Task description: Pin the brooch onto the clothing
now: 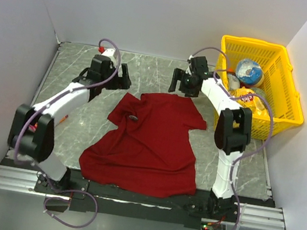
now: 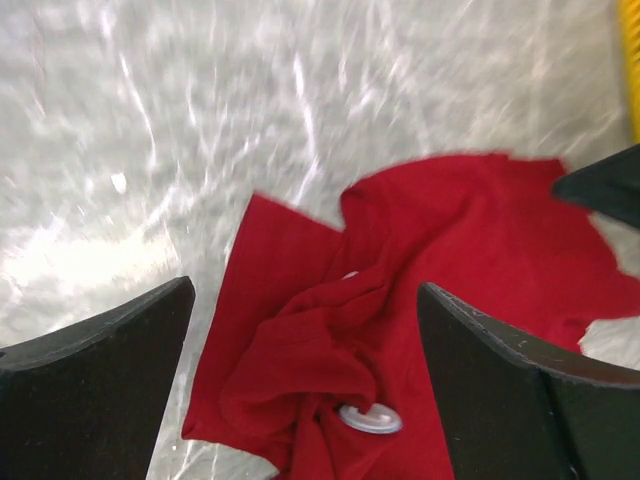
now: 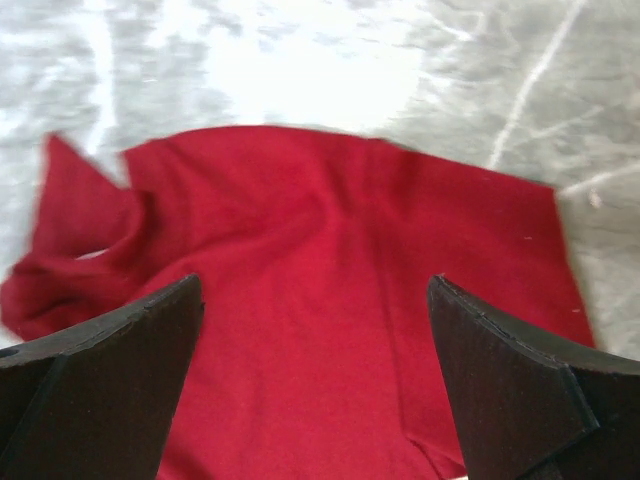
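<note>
Currently, from my remote station, I note the following.

Left gripper (image 1: 121, 79): it sits over the table (image 1: 149, 67) just beyond the shirt's far-left corner. In its wrist view the gripper (image 2: 305, 300) has both fingers (image 2: 100, 370) spread wide, with nothing between them but the cloth below. It holds nothing.

Right gripper (image 1: 178, 81): it is placed near the far edge of the shirt, beside the basket (image 1: 289, 105). In its wrist view the gripper (image 3: 315, 290) also has its fingers (image 3: 510, 380) wide apart, over smooth red cloth. It holds nothing.

Shirt (image 1: 148, 144): dark red, lying flat on the table between the two arms, hem toward the bases. The far-left part is bunched into folds (image 2: 300, 350); the rest lies fairly smooth (image 3: 330, 300).

Brooch (image 2: 370, 417): a small whitish disc resting on the bunched cloth, at the bottom of the left wrist view, between the two finger lines and apart from both. From the top camera it shows only as a small spot (image 1: 133, 117) on the shirt's far-left area. I cannot tell whether it is pinned through the cloth or merely lies on it.

Basket: yellow, at the far right of the table, with items inside; it stands apart from the shirt.
</note>
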`<state>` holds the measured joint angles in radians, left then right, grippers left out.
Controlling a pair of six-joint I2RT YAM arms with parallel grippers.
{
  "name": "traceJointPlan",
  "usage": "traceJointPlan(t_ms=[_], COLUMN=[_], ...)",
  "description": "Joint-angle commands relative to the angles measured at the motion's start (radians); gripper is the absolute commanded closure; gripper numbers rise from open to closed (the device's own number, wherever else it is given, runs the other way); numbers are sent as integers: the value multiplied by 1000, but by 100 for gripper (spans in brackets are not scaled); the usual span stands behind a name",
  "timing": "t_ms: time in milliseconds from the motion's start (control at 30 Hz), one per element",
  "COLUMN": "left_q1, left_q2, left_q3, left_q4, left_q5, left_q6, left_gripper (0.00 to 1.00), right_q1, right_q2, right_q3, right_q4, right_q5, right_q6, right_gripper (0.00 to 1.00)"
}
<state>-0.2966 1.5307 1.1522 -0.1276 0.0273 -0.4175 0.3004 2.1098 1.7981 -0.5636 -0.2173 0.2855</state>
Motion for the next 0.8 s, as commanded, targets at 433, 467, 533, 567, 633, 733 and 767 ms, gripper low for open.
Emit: traceJointPlan(t_ms=[433, 467, 533, 567, 633, 733, 767], left_q1=[22, 20, 14, 10, -5, -16, -16], left_q2=[379, 387, 413, 422, 450, 485, 491], left_q3=[103, 106, 121, 129, 147, 165, 168], left_q4=[-98, -96, -99, -106, -121, -129, -126], left_q5=[137, 135, 144, 148, 122, 103, 103], left_q6=[-21, -21, -9, -4, -1, -3, -4], left_gripper=[8, 9, 17, 20, 27, 50, 57], right_q1=[45, 52, 62, 65, 80, 106, 112], right_q2=[325, 334, 354, 372, 394, 447, 473], right_q3=[475, 481, 497, 503, 538, 598, 612], right_q4=[-476, -481, -498, -507, -536, -573, -594], right_q5=[246, 251, 268, 271, 289, 320, 338], right_q6=[-88, -91, -95, -100, -111, -146, -154], right_gripper=[1, 1, 0, 0, 0, 2, 2])
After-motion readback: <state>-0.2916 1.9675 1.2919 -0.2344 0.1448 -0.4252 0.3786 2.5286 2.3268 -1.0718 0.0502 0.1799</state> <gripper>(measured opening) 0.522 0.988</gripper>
